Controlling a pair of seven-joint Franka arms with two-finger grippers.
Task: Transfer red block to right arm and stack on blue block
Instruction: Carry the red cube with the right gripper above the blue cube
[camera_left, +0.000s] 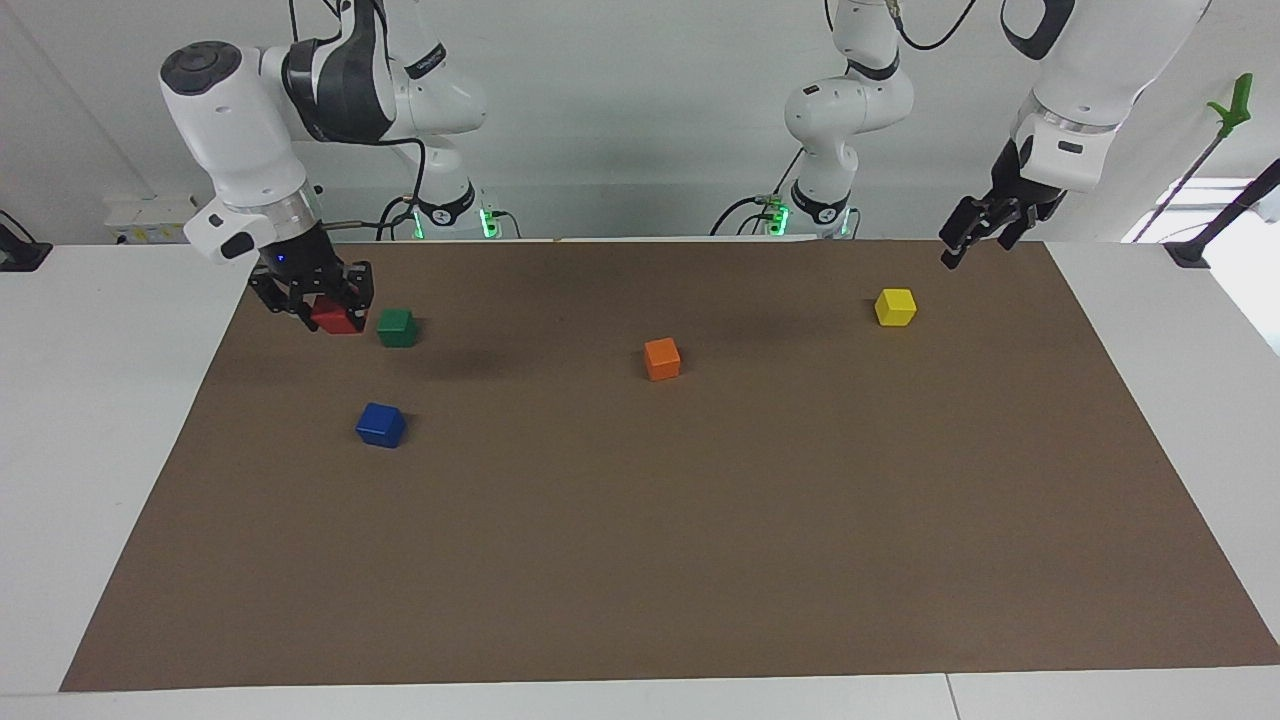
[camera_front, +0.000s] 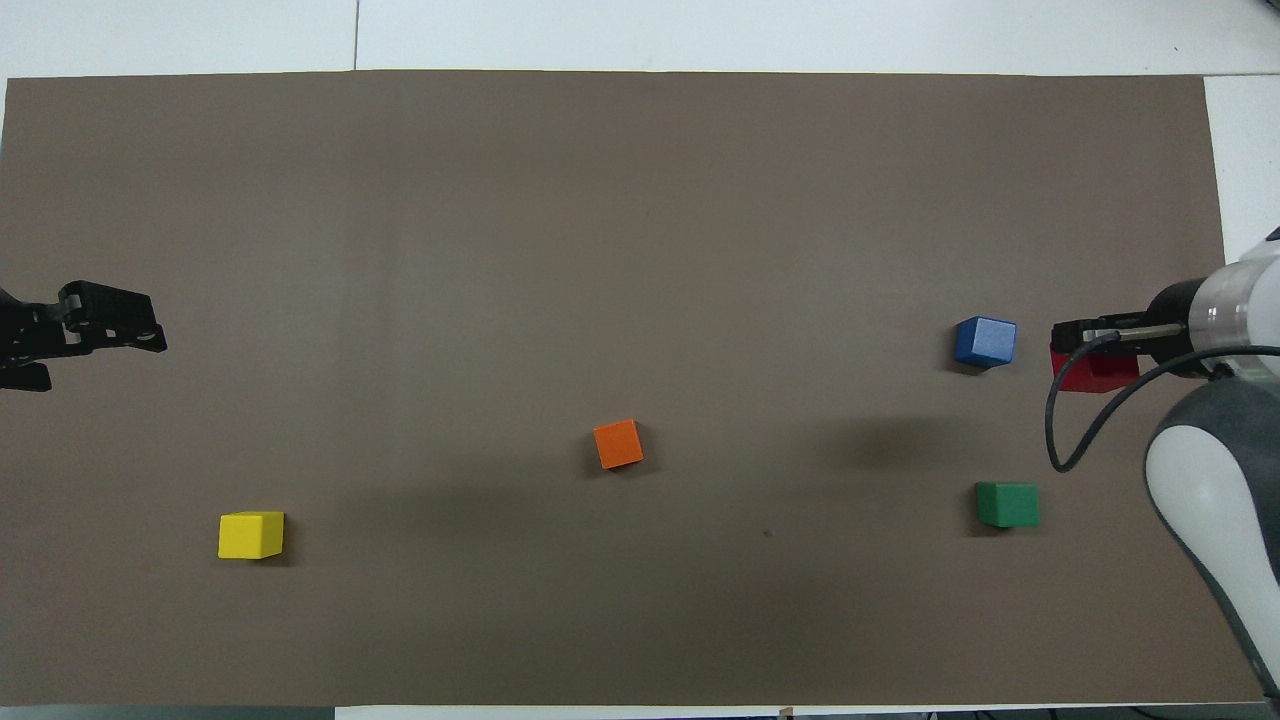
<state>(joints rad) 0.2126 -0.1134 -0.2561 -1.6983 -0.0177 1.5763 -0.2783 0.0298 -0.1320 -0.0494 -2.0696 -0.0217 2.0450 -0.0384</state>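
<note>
The right pincer (camera_left: 328, 312) is pinching the red block (camera_left: 336, 318) tight between its fingers. It hangs in the air with the block, over the brown mat (camera_left: 640, 560) at the right arm's end of the bench (camera_left: 90, 420). In the facing view the green block (camera_left: 397, 327) sits on the mat just beside the pincer. The blue block (camera_left: 381, 424) lies on the mat near the pincer, with nothing on top of it. The left pincer (camera_left: 975, 232) is up in the air at the left arm's end of the bench, and its fingers are spread wide with nothing in them. The yellow block (camera_left: 895, 306) lies on the mat close to it. The orange block (camera_left: 661, 358) sits about midway between the two pincers.
</note>
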